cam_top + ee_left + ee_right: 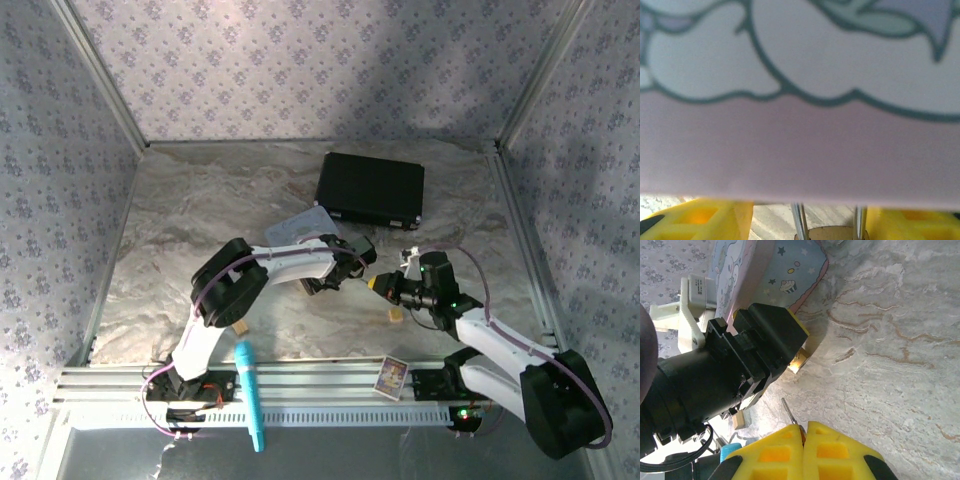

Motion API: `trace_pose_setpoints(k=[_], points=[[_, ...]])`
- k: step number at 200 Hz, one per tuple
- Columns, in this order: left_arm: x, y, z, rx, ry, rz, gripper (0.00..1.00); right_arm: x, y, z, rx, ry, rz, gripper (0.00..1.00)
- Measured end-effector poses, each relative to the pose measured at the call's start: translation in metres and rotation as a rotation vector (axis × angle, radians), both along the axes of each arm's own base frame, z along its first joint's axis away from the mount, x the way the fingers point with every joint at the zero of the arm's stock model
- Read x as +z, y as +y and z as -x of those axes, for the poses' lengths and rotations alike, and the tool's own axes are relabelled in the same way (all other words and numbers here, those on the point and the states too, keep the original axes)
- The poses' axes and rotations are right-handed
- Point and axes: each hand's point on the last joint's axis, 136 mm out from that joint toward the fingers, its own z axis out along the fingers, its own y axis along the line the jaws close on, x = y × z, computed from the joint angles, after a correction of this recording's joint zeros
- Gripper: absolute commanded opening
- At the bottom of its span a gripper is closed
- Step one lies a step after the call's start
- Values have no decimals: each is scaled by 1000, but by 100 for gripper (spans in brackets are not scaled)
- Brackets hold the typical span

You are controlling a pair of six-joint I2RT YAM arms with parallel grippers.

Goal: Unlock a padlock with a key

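Evidently the key-to-keyhole approach is the step in hand, with insertion not yet done. The right gripper (804, 429) is pinching its yellow fingertips tightly together, and the key (789, 411) is sticking out from between them as a thin silvery sliver, pointing up towards the other arm. The padlock (799, 360) is sitting low at the tip of the left gripper (351, 260), just beside the pink wall of the pastel tin (790, 270) and close over the marble tabletop (890, 340).

From the left wrist, the shackle legs (800, 222) are rising between the yellow pads (700, 217), but a strip of table is showing beside one leg, so I cannot tell whether those fingers are actually clamping the brass body or merely flanking it.

Key and padlock are lying near each other but apart. My judgement is that the next move is calling for a short, fine advance of the right arm, lining the blade up with the keyway, which is not visible in these views, while the left arm is holding the body steady against the push and the turn to come.
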Motion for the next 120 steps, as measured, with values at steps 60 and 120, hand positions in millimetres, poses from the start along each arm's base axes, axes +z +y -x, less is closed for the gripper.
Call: trace_pose_setpoints(k=[60,120], points=[[0,1,2,-22,-3,13,40,-10,7,-2,14,12,-2,0],[10,2,5,2,34,154,35,-22,23,4,57,37,-18,0]])
